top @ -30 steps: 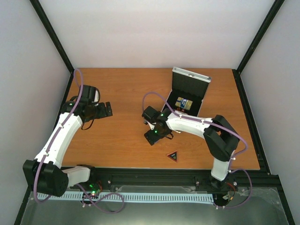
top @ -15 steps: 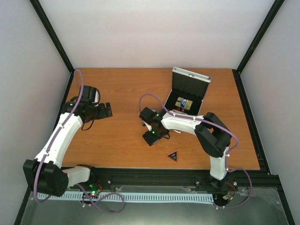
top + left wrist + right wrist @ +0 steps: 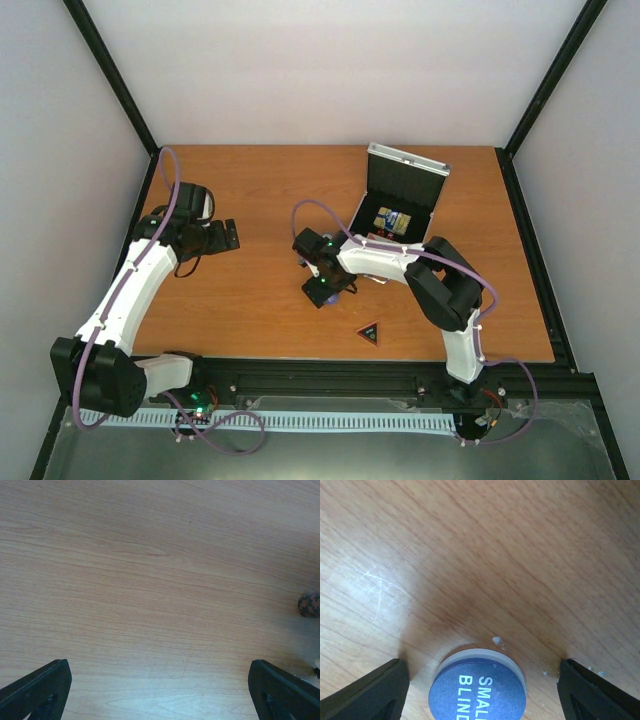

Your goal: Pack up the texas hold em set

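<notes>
A blue chip [image 3: 476,692] marked SMALL BLIND lies flat on the wooden table [image 3: 470,540] near its middle, left of and nearer than the open silver case [image 3: 408,160] at the far right, where card decks [image 3: 393,219] sit. The right gripper [image 3: 480,672] hangs over the chip with jaws spread wide, a finger on each side, neither touching, holding nothing. The left gripper [image 3: 157,680], at the far left, is likewise wide open and empty. The chip looks light, rigid and smooth, with only a thin edge above the wood. The likely hold is low across its rim on opposite sides, lest it skid or flip. A pale ring [image 3: 470,653] shows round it; whether that is a separate disc cannot be told.
</notes>
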You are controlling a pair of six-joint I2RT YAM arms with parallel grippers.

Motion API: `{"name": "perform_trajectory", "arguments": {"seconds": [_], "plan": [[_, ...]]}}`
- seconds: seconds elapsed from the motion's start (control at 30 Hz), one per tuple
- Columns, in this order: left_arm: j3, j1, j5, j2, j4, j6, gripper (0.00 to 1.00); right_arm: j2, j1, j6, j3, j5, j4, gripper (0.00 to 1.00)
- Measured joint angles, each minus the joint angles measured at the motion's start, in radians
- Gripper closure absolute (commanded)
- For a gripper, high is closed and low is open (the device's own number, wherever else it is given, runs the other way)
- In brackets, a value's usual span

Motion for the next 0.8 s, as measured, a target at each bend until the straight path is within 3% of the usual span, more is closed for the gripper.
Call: {"name": "perform_trajectory", "arguments": {"seconds": [0.8], "plan": [[-0.009,0.0,-0.01,0.014,0.0,0.003,0.0,-0.019,-0.001,0.017,-0.027,-0.021,0.006,0.32]]}}
